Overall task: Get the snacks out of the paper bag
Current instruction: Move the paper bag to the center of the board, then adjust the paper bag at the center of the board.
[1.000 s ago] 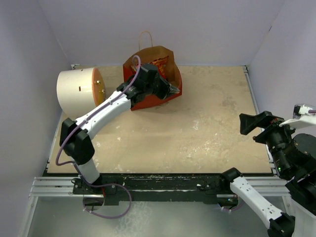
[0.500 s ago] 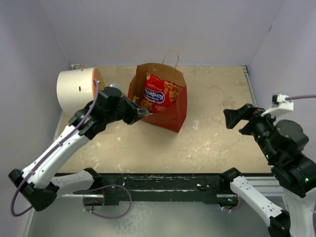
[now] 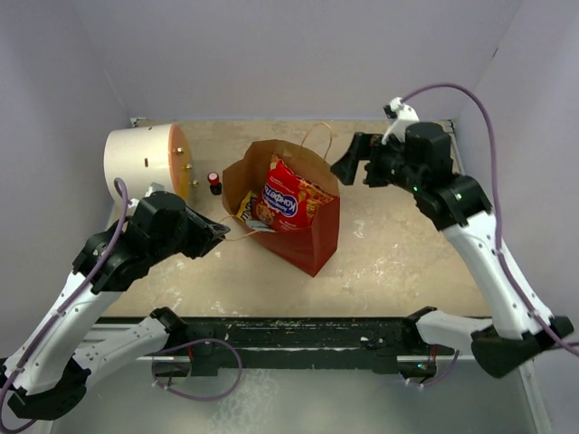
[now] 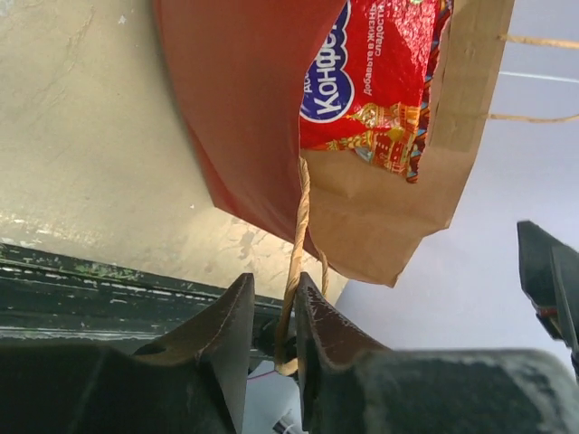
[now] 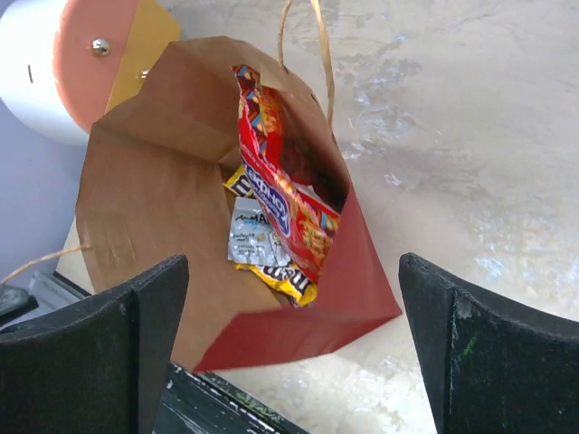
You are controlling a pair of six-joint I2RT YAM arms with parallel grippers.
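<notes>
The paper bag (image 3: 312,237), red outside and brown inside, stands tilted in mid-table with its mouth open to the upper left. In it are the large red packet (image 3: 286,199) with the blue oval logo and small packets (image 3: 251,211). My left gripper (image 3: 217,238) is slightly open around the bag's tan cord handle (image 4: 298,237), which runs taut between the jaws of the left gripper (image 4: 274,316). My right gripper (image 3: 349,168) hovers wide open beside the bag. The right wrist view, past the right gripper (image 5: 294,353), looks into the bag (image 5: 163,190): red packet (image 5: 282,210), silvery wrapper (image 5: 252,239), yellow packet (image 5: 288,283).
A white cylinder with an orange end (image 3: 145,163) lies at the back left, also in the right wrist view (image 5: 63,63). A small red-capped black bottle (image 3: 214,182) stands between it and the bag. The bag's other handle (image 3: 318,137) sticks up at the back.
My left arm has pulled back toward the front left with the handle, turning and dragging the bag a little. My right arm has swung from the right edge to beside the bag.
</notes>
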